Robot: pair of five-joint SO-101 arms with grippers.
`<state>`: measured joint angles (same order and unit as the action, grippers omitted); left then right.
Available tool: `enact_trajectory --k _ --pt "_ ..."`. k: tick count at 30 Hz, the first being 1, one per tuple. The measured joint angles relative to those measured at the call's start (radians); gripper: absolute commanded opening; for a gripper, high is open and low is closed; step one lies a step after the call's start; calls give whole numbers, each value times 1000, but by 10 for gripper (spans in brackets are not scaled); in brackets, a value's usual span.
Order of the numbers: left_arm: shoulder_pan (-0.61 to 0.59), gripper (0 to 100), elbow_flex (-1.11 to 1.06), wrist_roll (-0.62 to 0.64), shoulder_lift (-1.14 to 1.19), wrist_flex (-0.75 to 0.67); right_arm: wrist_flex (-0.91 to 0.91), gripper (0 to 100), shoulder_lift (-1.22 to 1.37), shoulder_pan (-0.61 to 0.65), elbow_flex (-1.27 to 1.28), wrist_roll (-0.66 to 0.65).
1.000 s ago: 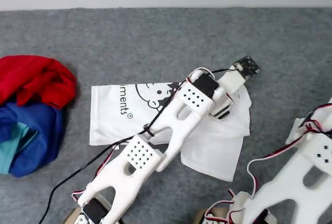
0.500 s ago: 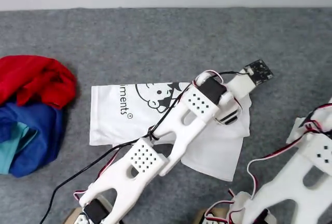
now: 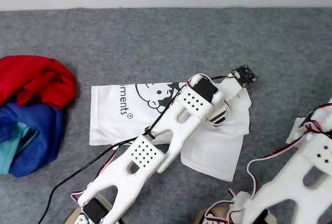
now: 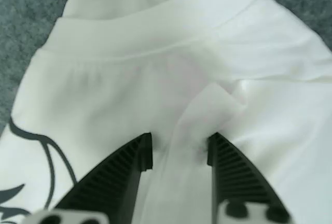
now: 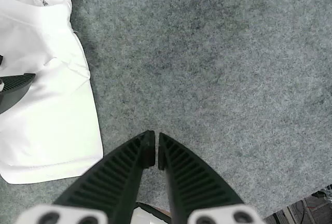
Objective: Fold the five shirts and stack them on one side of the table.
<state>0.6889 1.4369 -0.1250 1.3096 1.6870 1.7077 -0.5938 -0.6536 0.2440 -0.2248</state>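
A white shirt [image 3: 119, 115] with a black print lies partly folded in the middle of the grey table. My left gripper [image 4: 179, 143] rests on its right part near the collar [image 4: 155, 32], part open around a raised ridge of the white fabric. In the high view the left arm [image 3: 171, 130] crosses over the shirt. My right gripper [image 5: 156, 143] hangs shut over bare grey cloth, just right of the shirt's edge [image 5: 46, 105], holding nothing. The right arm [image 3: 306, 172] stands at the table's lower right.
A crumpled red shirt [image 3: 33, 79] lies heaped at the left edge, on top of a blue shirt [image 3: 36, 130] with a teal one [image 3: 13, 143] tucked in. The grey felt cover [image 3: 171, 42] is bare at the back and right.
The left arm's wrist swung out to the right, then came back toward the shirt's middle and lower. The shirt's right part bunched slightly. The right arm kept still.
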Motion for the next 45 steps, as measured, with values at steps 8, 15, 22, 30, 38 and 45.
enact_trajectory --k 8,15,22,30,38,45 --pt "-3 180 163 -3 0 41 0 28 0 0 0 0" --pt "-3 180 190 -3 -9 43 0 28 0 0 0 0" --pt "-3 180 158 -5 -11 31 0 28 0 0 0 0" --pt "-17 180 150 -5 21 -28 0 28 0 0 0 0" --pt "-17 180 192 -5 -49 43 0 28 0 0 0 0" --pt "35 180 6 -11 -282 44 0 28 0 0 0 0"
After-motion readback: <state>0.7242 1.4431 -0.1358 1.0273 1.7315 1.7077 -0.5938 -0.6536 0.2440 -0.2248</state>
